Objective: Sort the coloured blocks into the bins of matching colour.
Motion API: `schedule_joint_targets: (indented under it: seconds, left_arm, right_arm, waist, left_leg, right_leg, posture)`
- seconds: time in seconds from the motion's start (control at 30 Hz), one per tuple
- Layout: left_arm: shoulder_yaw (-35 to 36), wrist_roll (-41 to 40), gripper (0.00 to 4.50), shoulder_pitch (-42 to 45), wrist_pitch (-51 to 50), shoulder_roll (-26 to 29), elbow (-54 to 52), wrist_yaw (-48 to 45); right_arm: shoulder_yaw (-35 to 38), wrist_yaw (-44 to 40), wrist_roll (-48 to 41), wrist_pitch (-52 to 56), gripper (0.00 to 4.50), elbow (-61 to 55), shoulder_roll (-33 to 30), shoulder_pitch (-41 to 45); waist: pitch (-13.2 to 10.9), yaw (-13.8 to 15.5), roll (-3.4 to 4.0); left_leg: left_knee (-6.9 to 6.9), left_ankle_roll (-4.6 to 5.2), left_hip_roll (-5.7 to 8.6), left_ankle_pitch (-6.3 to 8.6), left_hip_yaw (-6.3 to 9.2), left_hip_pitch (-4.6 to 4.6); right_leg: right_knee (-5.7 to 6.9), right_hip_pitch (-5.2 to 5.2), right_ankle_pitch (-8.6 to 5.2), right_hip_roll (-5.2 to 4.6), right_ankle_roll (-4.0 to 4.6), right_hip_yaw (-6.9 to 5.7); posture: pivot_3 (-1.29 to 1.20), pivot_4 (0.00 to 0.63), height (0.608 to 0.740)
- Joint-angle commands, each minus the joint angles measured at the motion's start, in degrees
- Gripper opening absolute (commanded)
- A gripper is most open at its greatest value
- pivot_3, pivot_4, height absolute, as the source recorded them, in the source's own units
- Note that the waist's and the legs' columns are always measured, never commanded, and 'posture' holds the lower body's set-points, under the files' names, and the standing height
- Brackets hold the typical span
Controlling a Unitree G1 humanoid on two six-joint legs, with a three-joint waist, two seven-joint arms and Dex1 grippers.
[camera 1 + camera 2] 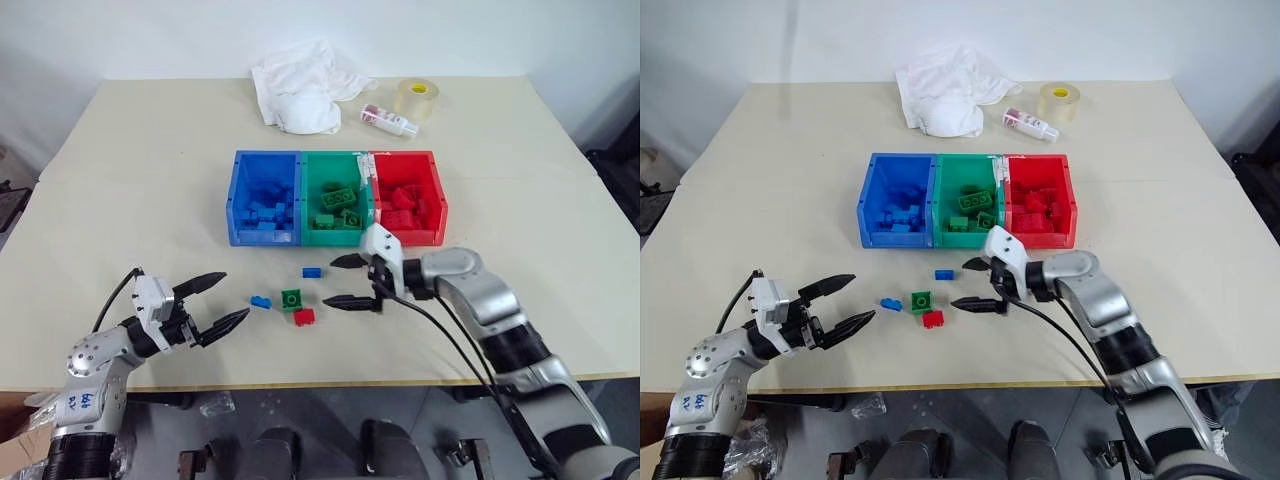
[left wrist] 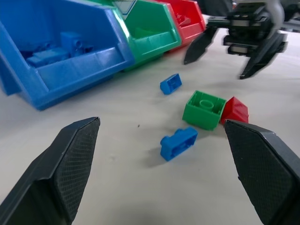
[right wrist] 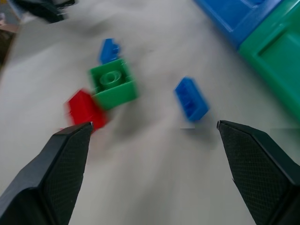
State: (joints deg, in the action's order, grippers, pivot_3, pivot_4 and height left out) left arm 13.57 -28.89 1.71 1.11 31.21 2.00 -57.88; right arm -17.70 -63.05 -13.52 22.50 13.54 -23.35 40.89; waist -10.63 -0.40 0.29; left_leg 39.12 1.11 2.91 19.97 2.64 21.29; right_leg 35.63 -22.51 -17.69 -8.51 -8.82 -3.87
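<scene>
Both grippers stand wide open and hold nothing: your right gripper [image 1: 348,281] hovers just in front of the bins, fingers pointing toward the loose blocks, and your left gripper [image 1: 218,300] sits low near the table's front edge [image 1: 330,380], fingers aimed at the same group. Between them on the bare tabletop lie four loose blocks: a small blue block [image 1: 311,271] nearest the bins, a second blue block [image 1: 261,301] nearer your left gripper, a green block [image 1: 292,298], and a red block [image 1: 304,317] touching the green one on its front side. You have open table between each gripper and the blocks, and wide bare surface to the left and right of the bins. The blue bin [image 1: 264,198], green bin [image 1: 335,196] and red bin [image 1: 408,196] stand joined in a row mid-table, each already containing blocks of its colour. Behind them, close together, lie a white cloth [image 1: 300,85], a small bottle [image 1: 389,120] and a tape roll [image 1: 418,98]. The bottle's label carries print too small to read.
</scene>
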Motion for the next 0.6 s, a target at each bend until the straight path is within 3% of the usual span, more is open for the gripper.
schedule_joint_targets:
  seconds: [0.03,0.23,0.27,0.37,0.6]
  left_arm:
    - [1.7,-1.1,4.50,-2.1,0.1,-0.3,-3.8,1.5]
    - [1.8,-1.3,4.50,-3.9,-0.2,-0.7,-5.8,3.1]
    - [1.8,-1.2,4.50,-4.0,-0.2,-0.8,-6.0,3.2]
    - [1.8,-1.2,4.50,-4.0,-0.3,-1.0,-6.3,3.6]
    - [1.4,-1.0,4.50,-3.4,-0.2,-1.4,-5.9,3.9]
  right_arm:
    - [-0.5,-0.3,1.8,-3.8,4.43,4.9,2.7,2.9]
    - [-1.2,-0.9,5.0,-7.8,4.43,12.2,6.4,6.1]
    - [-1.2,-0.9,5.4,-8.2,4.26,13.0,6.8,6.5]
    - [-0.9,-0.7,6.2,-9.1,3.49,14.1,7.5,7.0]
    - [-0.2,-1.3,5.9,-8.6,1.05,10.2,6.9,5.9]
  waist:
    - [0.0,0.0,0.00]
    - [0.0,-0.3,0.00]
    - [0.0,-0.4,0.01]
    - [0.0,-1.0,0.01]
    - [0.0,-1.4,0.01]
  left_leg:
    - [-0.01,0.00,0.01,0.00,0.00,0.01]
    - [-0.01,0.00,0.03,0.00,0.03,0.00]
    - [-0.01,0.00,0.02,0.00,0.03,0.00]
    - [-0.02,0.00,0.03,0.00,0.06,0.01]
    - [-0.06,-0.01,0.03,0.00,0.08,0.00]
  right_leg:
    - [0.00,-0.02,0.00,0.00,0.00,0.00]
    - [0.02,-0.01,0.00,-0.01,0.00,-0.01]
    - [0.02,-0.01,0.00,0.00,0.00,-0.01]
    - [0.05,-0.01,0.00,0.00,0.00,-0.02]
    - [0.07,-0.04,0.00,0.00,0.01,-0.03]
  posture:
    - [0.00,0.150,0.740]
    - [0.00,0.150,0.740]
    - [0.00,0.150,0.740]
    - [0.00,0.150,0.740]
    - [0.00,0.150,0.740]
